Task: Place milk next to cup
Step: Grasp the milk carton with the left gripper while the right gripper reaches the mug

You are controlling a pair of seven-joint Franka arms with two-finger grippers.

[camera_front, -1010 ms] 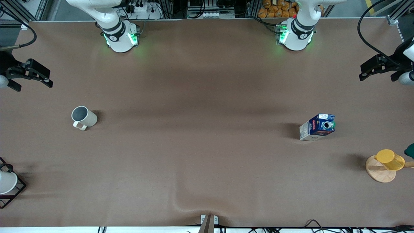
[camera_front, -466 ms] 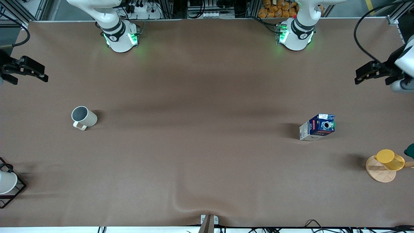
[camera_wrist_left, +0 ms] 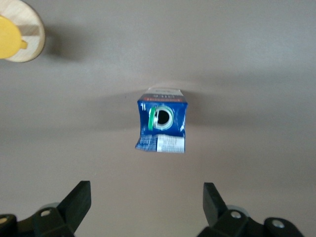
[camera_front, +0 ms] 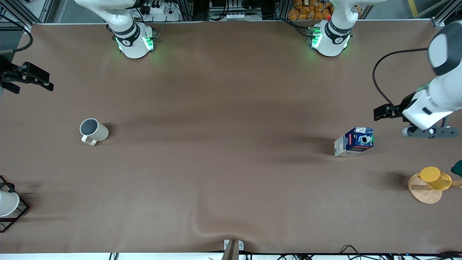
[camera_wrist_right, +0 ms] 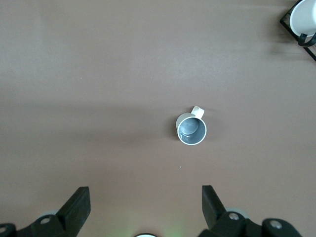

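Milk (camera_front: 354,141): upright on tabletop (camera_front: 231,173), toward the left arm's end, well apart from cup (camera_front: 93,131).

Left end effector (camera_wrist_left: 146,203): above the milk, jaws spread, likely lining up a grasp.

Right end effector (camera_wrist_right: 145,203): open, waiting above the cup.

The whole table (camera_front: 223,173) is seen from a high front camera facing the two arm bases along its top edge. The left wrist view is directed straight down, from well above, onto the milk (camera_wrist_left: 161,126); the right wrist view likewise onto the cup (camera_wrist_right: 191,130). The milk (camera_front: 354,141) and cup (camera_front: 93,131) are each shared with the front view.
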